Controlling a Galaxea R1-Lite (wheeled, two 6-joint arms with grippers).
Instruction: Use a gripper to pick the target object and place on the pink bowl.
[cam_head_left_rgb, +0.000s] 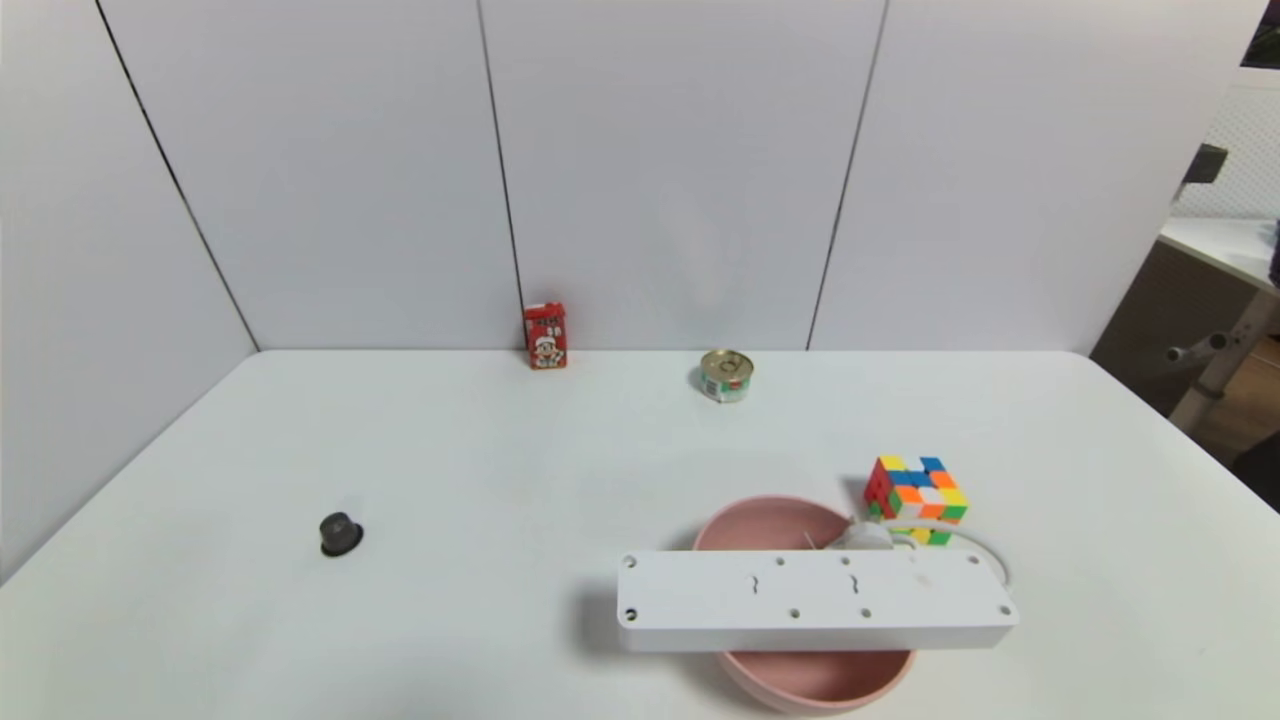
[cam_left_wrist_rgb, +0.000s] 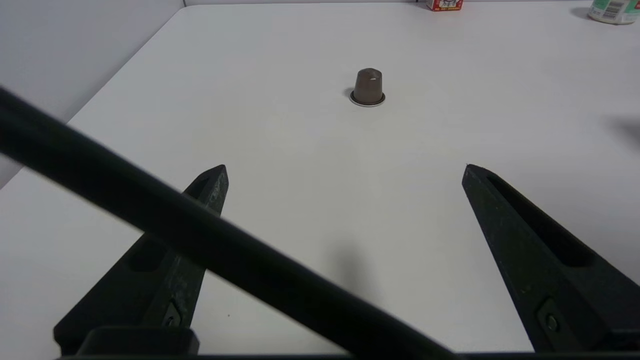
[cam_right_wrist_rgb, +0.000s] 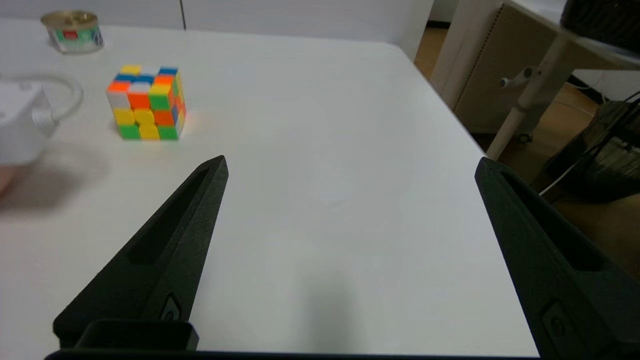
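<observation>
Pink bowl (cam_head_left_rgb: 815, 680): middle covered by the power strip; in the right wrist view, all but a sliver cut off at nine o'clock.
Power strip (cam_head_left_rgb: 810, 600): socket side hidden in the head view; cut off at nine o'clock in the right wrist view.
Cube (cam_head_left_rgb: 912, 495): lower part crossed by the white cord (cam_head_left_rgb: 985, 548) in the head view.
Red box (cam_left_wrist_rgb: 445, 4): top cut off at twelve o'clock in the left wrist view.
</observation>
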